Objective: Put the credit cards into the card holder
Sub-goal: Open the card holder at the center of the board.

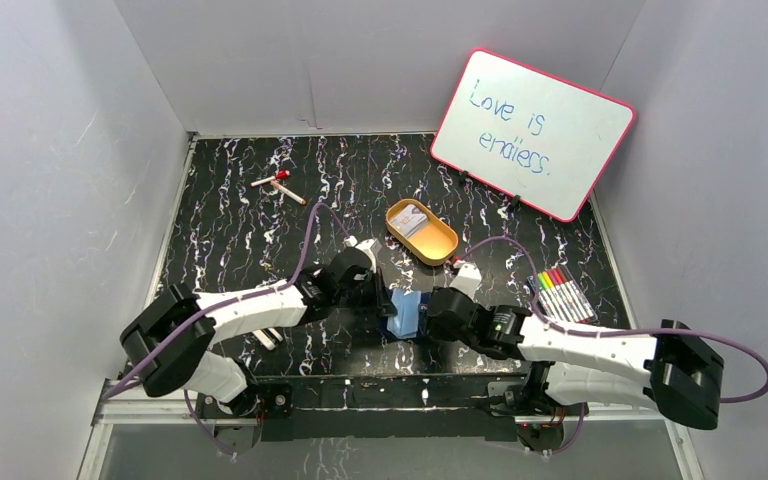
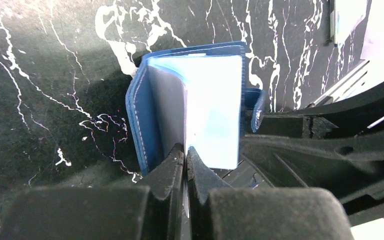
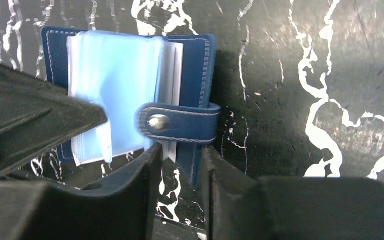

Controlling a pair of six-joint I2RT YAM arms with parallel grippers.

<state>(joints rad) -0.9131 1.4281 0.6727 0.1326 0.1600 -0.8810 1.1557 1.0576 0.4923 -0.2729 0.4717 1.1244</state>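
The navy card holder (image 1: pixel 406 312) stands open on the black marbled table between both grippers. In the left wrist view its blue cover (image 2: pixel 139 115) is spread, and my left gripper (image 2: pixel 185 148) is shut on the edge of a pale blue pocket leaf (image 2: pixel 215 100). In the right wrist view the snap tab (image 3: pixel 180 122) wraps across the card holder (image 3: pixel 195 65). My right gripper (image 3: pixel 180 150) is open, with the cover's lower edge and white leaves between its fingers and a gap beside them. A pale credit card (image 1: pixel 409 217) lies in the golden tin.
The oval golden tin (image 1: pixel 435 243) sits behind the grippers. A pack of coloured markers (image 1: pixel 560 293) lies to the right, and two loose pens (image 1: pixel 280 186) at the back left. A pink-framed whiteboard (image 1: pixel 532 132) leans at the back right. A small pale item (image 1: pixel 267 338) lies by my left arm.
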